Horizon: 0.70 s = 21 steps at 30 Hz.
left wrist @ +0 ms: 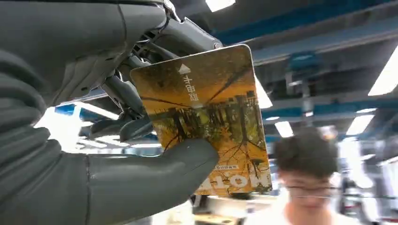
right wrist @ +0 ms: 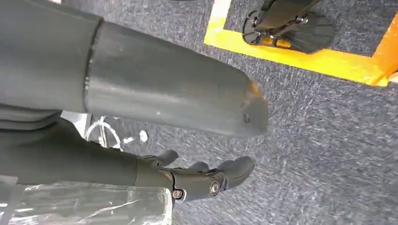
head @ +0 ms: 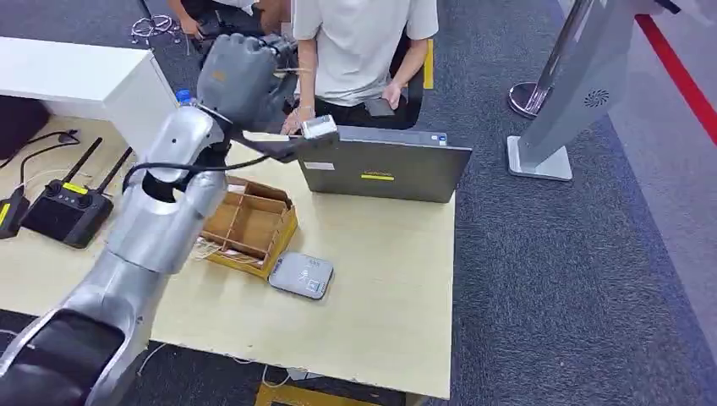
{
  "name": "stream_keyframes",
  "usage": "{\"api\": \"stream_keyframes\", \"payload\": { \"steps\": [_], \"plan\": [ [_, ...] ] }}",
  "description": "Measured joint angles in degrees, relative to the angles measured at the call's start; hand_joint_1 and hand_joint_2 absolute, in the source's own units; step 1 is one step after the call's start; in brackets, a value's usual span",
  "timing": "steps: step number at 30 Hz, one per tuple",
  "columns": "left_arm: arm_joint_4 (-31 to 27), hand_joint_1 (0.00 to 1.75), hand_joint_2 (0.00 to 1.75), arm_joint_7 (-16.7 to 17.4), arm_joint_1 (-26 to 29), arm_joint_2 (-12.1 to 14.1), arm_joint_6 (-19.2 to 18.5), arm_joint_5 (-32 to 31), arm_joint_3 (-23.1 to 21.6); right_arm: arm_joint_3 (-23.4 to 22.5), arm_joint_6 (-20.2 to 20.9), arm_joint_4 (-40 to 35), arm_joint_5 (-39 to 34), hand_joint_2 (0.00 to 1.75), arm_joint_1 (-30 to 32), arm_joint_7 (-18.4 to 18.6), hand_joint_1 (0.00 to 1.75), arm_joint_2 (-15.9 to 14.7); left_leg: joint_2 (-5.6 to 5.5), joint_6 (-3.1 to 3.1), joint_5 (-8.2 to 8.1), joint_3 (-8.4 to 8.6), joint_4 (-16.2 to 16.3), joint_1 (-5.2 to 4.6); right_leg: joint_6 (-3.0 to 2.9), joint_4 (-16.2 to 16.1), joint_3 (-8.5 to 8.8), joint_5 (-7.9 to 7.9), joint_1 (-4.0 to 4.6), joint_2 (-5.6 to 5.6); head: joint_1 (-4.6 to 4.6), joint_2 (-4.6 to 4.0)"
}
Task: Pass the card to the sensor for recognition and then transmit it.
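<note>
Gripped between thumb and darker fingers, the orange card [left wrist: 206,119] stands in the left hand [left wrist: 94,140], its far edges free. From the head view that left hand [head: 241,76] is raised above the table's far edge [head: 254,135], toward a seated person [head: 359,51]. Below the arm, the grey card sensor [head: 301,275] lies flat beside a cardboard tray [head: 249,224], with bare tabletop [head: 389,288] to its right. A laptop [head: 385,169] stands behind. Hanging over carpet [right wrist: 305,140], the right hand [right wrist: 197,180] holds nothing, fingers loosely curled and apart.
</note>
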Motion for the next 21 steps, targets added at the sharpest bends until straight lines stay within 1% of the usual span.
{"api": "stream_keyframes", "payload": {
  "steps": [1, 2, 3, 5, 6, 7, 8, 12, 21],
  "plan": [
    [-0.5, 1.75, 1.75, 0.0, 0.4, 0.0, 0.0, 0.1, -0.1, -0.1, -0.1, 0.0, 0.0, 0.0, 0.0, -0.1, 0.0, 0.0, 0.0, 0.0, 0.0, 0.0, 0.0, 0.0, 0.0, 0.0, 0.0, 0.0, 0.0, 0.0, 0.02, 0.0],
    [-8.0, 1.75, 1.75, 0.0, 4.8, 0.0, -0.5, 0.4, -2.7, -0.9, -0.5, 0.0, -0.8, 0.0, 0.4, -0.3, 0.0, 0.0, -0.06, 0.01, -0.01, -0.04, 0.0, 0.0, 0.0, 0.0, 0.0, -0.02, 0.0, -0.06, 0.02, 0.0],
    [-9.4, 1.75, 1.75, 0.1, 5.8, 0.0, -0.6, 0.4, -3.2, -1.0, -0.6, 0.0, -0.8, 0.0, 0.5, -0.4, 0.0, 0.0, -0.09, 0.01, -0.01, -0.06, 0.0, 0.0, 0.0, 0.0, 0.0, -0.02, 0.0, -0.09, 0.0, 0.0],
    [-22.5, 1.75, 1.75, 0.2, 14.4, 0.4, -1.2, 0.9, -9.9, -2.5, -1.0, 0.0, -1.8, 0.0, 1.2, -0.8, 0.0, 0.0, -0.09, 0.03, -0.04, -0.12, 0.0, 0.0, 0.0, 0.0, -0.06, -0.03, 0.0, -0.11, 0.09, 0.0],
    [-26.7, 1.75, 1.75, 0.2, 18.6, 1.1, -1.5, 1.2, -12.7, -3.4, -1.2, 0.0, -1.9, 0.0, 1.4, -0.9, 0.0, 0.0, -0.07, 0.02, -0.05, -0.1, 0.0, 0.0, 0.0, 0.0, -0.06, -0.04, 0.0, -0.1, 0.04, 0.0],
    [-28.0, 1.75, 1.75, 0.3, 22.8, 2.1, -2.3, 0.7, -15.9, -4.1, -1.5, 0.0, -2.4, 0.0, 1.5, -0.9, 0.0, 0.0, -0.07, 0.01, -0.04, -0.11, 0.0, 0.01, -0.01, 0.0, -0.07, -0.03, 0.01, -0.1, 0.07, 0.0],
    [-27.6, 1.75, 1.75, 1.1, 25.1, 2.7, -2.5, -0.2, -17.5, -4.9, -1.6, 0.0, -2.7, 0.0, 1.5, -0.6, 0.0, 0.0, -0.07, 0.01, -0.01, -0.11, 0.0, 0.01, -0.01, 0.0, -0.08, -0.03, 0.01, -0.1, 0.04, 0.0],
    [-25.5, 1.75, 1.75, 1.6, 26.8, 3.3, -3.4, -0.3, -18.6, -5.3, -1.6, 0.0, -2.7, 0.0, 1.5, -0.3, 0.0, 0.0, -0.08, 0.01, -0.01, -0.12, 0.0, 0.01, -0.01, 0.0, -0.08, -0.03, 0.01, -0.1, 0.07, 0.0],
    [-21.9, 1.75, 1.75, 3.4, 31.1, 4.2, -3.5, -0.8, -19.5, -6.6, -1.7, 0.0, -3.0, 0.0, 1.6, 0.0, 0.0, 0.0, -0.08, 0.01, -0.01, -0.15, 0.0, 0.01, -0.01, 0.0, -0.12, -0.04, 0.01, -0.1, 0.07, 0.0]
  ]
}}
